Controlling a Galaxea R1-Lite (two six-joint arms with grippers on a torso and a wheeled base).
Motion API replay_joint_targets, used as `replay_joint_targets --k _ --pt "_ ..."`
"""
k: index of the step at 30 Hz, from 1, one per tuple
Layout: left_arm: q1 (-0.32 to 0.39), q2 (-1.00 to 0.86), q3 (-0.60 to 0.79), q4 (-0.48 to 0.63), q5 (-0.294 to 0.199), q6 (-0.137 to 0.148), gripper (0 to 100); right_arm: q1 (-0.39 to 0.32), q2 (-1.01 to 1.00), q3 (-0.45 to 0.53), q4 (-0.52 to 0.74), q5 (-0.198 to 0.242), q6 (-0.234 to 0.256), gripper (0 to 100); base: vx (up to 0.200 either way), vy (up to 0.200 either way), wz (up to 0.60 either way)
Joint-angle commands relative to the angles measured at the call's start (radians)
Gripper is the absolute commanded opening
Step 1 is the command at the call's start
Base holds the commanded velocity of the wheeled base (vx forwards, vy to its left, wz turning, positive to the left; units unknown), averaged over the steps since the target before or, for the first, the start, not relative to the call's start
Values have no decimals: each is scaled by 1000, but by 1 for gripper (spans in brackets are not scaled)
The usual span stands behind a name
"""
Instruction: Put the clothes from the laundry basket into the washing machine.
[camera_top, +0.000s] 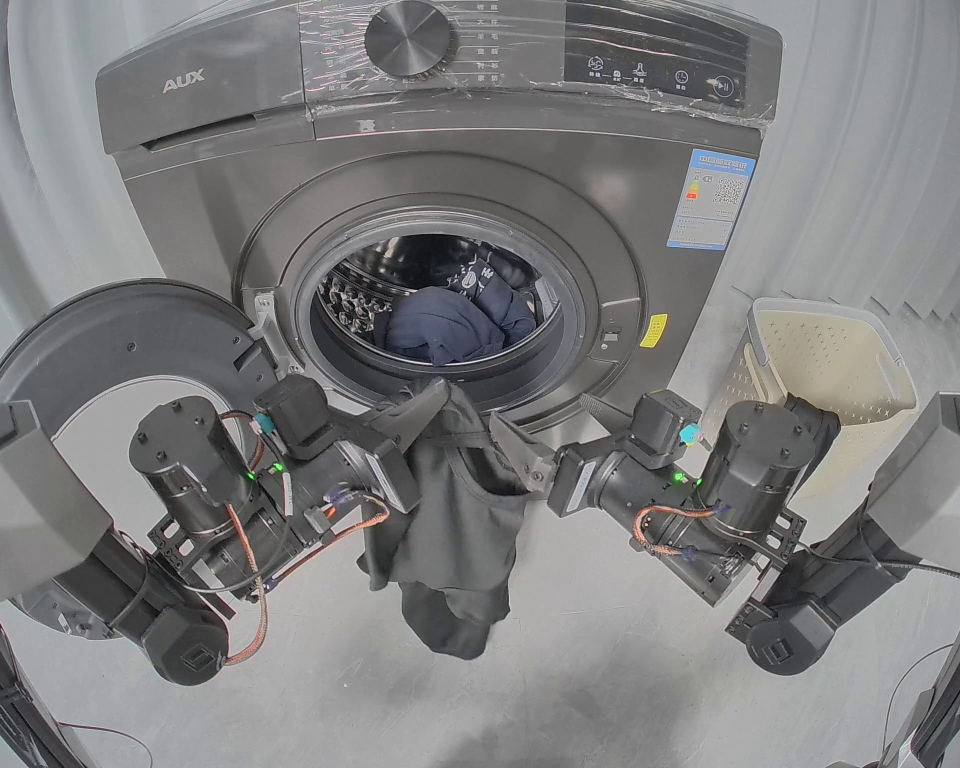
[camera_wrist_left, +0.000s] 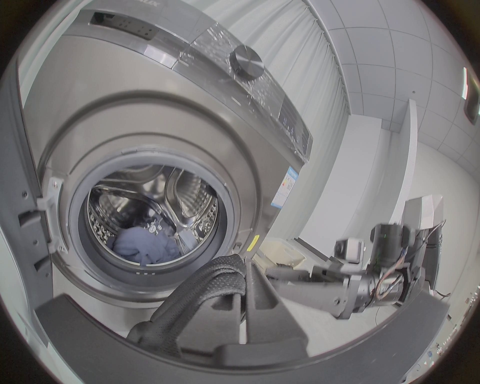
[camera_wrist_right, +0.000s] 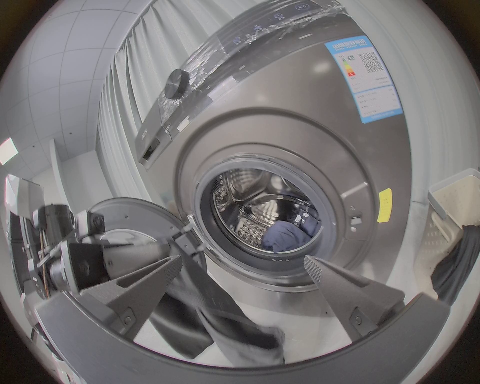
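The left pincer (camera_top: 425, 400) pinches the top edge of a dark garment (camera_top: 460, 520), which hangs limp before the washing machine's (camera_top: 620, 200) open drum. Soft, light and floppy, it likely needs a grip on bunched cloth. The right pincer (camera_top: 550, 432) gapes empty beside it.
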Motion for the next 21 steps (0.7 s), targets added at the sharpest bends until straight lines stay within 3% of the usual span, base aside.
replay_joint_targets --k 1,7,21 --pt "16 -53 -24 1 0 -1 0 -42 -5 70 -1 12 -8 100 0 0 0" --pt "16 -97 -33 1 0 -3 0 -87 1 142 -27 57 -12 100 0 0 0" --pt "22 -103 -61 1 1 -3 0 -93 64 147 -29 61 -12 100 0 0 0"
